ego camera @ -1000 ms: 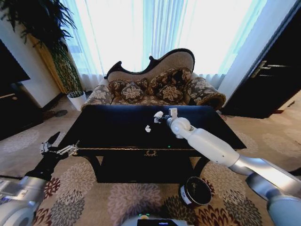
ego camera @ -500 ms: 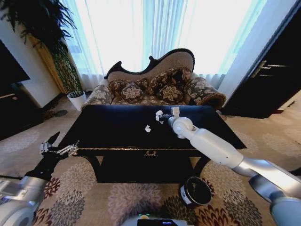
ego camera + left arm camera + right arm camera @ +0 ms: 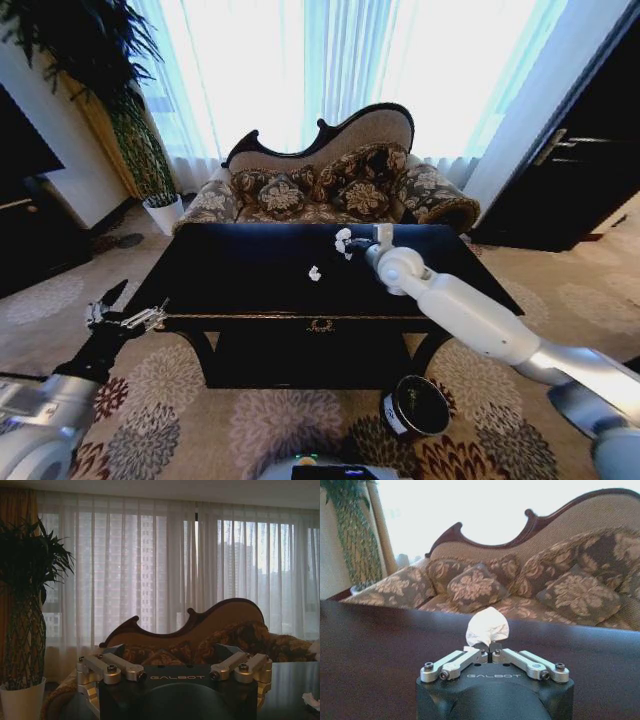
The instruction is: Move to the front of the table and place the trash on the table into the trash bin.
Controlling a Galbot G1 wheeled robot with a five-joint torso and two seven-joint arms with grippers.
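Our right pincer (image 3: pixel 490 652) is clamped on a crumpled white paper wad (image 3: pixel 488 625) above the desk's (image 3: pixel 240 270) far edge. We should lift clear, then carry it over the front edge to the trash bin (image 3: pixel 416 406). Our left pincer (image 3: pixel 128 318), spread open, hangs off the front-left corner.

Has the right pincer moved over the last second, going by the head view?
Yes. The right pincer, shut on a paper wad, has lifted up and moved to the right, away from the small scrap.

Table (image 3: pixel 240 275): glossy black top, mirror-smooth. Paper wad (image 3: pixel 487 626) crumpled, matt white, pinched in right gripper (image 3: pixel 489 653) of brushed metal. Sofa (image 3: pixel 530 585): woven floral cloth, polished wood trim.
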